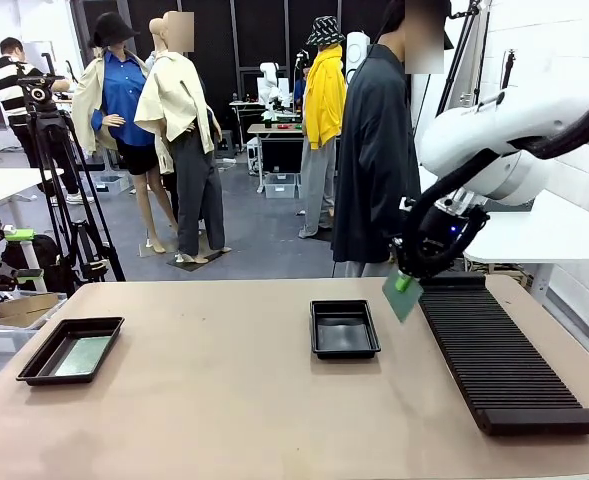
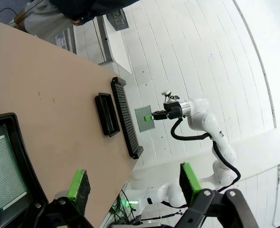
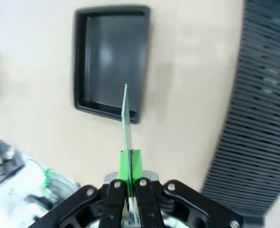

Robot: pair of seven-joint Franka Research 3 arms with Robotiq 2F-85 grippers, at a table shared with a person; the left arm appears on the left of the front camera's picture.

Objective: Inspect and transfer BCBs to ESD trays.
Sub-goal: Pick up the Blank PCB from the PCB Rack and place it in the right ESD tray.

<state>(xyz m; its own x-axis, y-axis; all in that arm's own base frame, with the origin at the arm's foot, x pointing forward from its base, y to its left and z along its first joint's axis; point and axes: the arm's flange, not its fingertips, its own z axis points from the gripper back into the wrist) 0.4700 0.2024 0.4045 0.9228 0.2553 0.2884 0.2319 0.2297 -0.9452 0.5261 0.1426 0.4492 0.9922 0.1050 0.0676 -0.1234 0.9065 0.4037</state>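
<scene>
Above the table [image 1: 224, 410], between the middle tray [image 1: 345, 354] and the ribbed rack [image 1: 504, 365], the right gripper [image 1: 406, 283] pinched a green board [image 1: 402, 297] by one edge, with that tray just down and left of it. By the left tray [image 1: 34, 375], which held a second board [image 1: 82, 355], the left gripper [image 2: 132, 171] had its jaws spread. Board marks were too small to see.

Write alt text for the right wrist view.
The right arm's jaws clamp a thin green circuit board, seen edge-on, above a tan table. Beyond it lies an empty black tray; a black ribbed rack runs along the right edge.
</scene>
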